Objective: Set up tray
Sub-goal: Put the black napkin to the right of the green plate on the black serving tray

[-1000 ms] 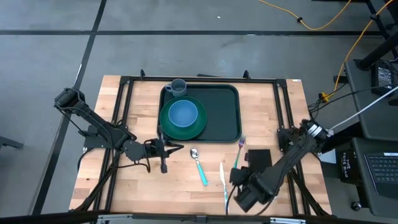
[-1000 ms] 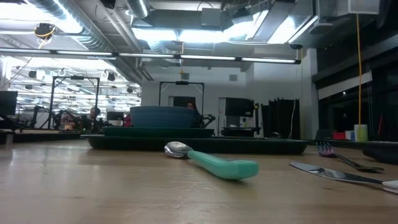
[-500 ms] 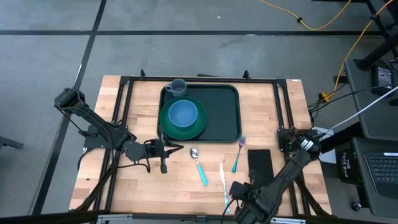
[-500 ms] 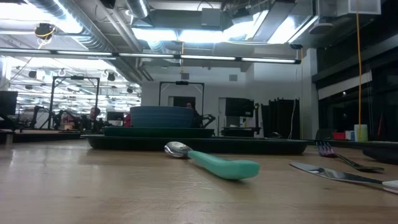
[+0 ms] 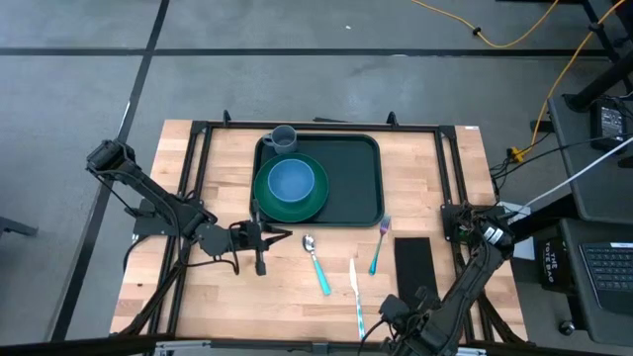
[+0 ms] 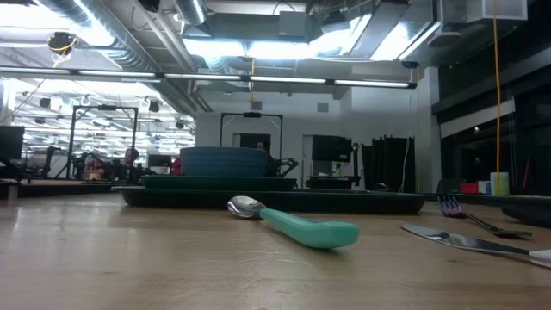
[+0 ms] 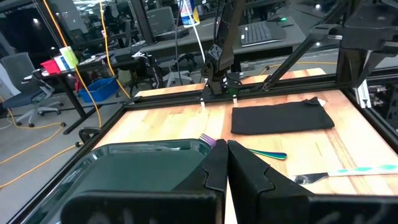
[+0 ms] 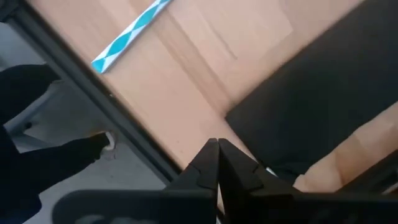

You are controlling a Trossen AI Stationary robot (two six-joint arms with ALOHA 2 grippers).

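Note:
The dark green-black tray (image 5: 348, 183) lies at the table's far middle and carries a green plate (image 5: 315, 203) with a blue bowl (image 5: 291, 181) and a grey cup (image 5: 283, 138). In the low view the tray (image 6: 362, 201) shows edge-on behind the spoon (image 6: 297, 226). My left gripper (image 5: 279, 235), shut and empty, hovers by the tray's near left corner (image 7: 143, 165). My right gripper (image 5: 389, 309), shut and empty, is at the table's near edge, between the knife's handle end and the black napkin (image 5: 412, 262).
Between the tray and the near edge lie a teal-handled spoon (image 5: 316, 262), a knife (image 5: 354, 289) with a blue-white handle (image 8: 130, 34), a fork (image 5: 379, 242) and the flat napkin (image 8: 311, 93). A black frame (image 5: 445, 168) borders the table. Bare wood lies left of the spoon.
My right gripper has drawn back from above the napkin toward the table's near edge, leaving most of the napkin in view, its near end still hidden under the arm. My left arm and everything else on the table have stayed put.

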